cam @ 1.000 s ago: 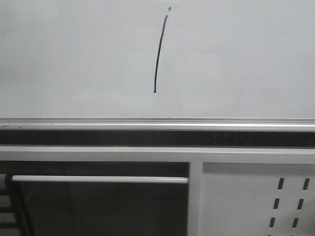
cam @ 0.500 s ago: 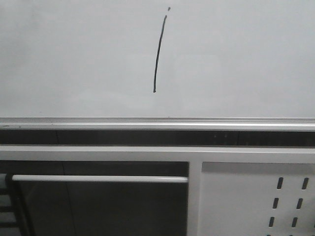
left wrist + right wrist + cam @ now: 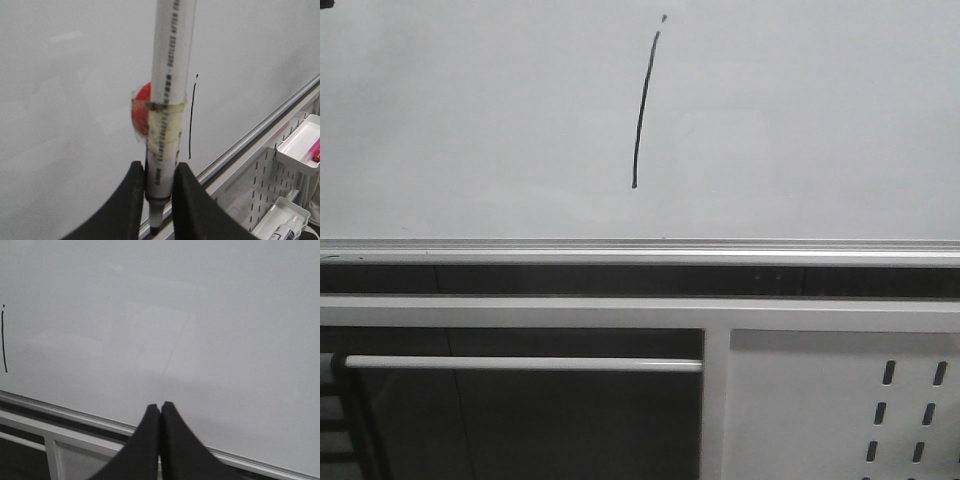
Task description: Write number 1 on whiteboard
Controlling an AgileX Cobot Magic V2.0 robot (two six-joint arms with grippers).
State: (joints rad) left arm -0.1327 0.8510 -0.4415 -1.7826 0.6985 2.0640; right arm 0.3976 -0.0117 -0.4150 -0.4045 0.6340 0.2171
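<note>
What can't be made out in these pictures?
- Marker: upper end cut off by the left wrist view's edge; its print too small to read.
- Red thing taped to the marker: mostly hidden behind it.
- Both arms: absent from the front view.
- Whiteboard: cropped in all views.

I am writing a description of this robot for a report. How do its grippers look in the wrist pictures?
Both grippers show only their fingers. The left gripper has two plain matte black fingers that curve outward toward the base and narrow to rounded tips. The right gripper has the same black, smooth, tapering fingers. No cables, markings or labels are visible on either.
</note>
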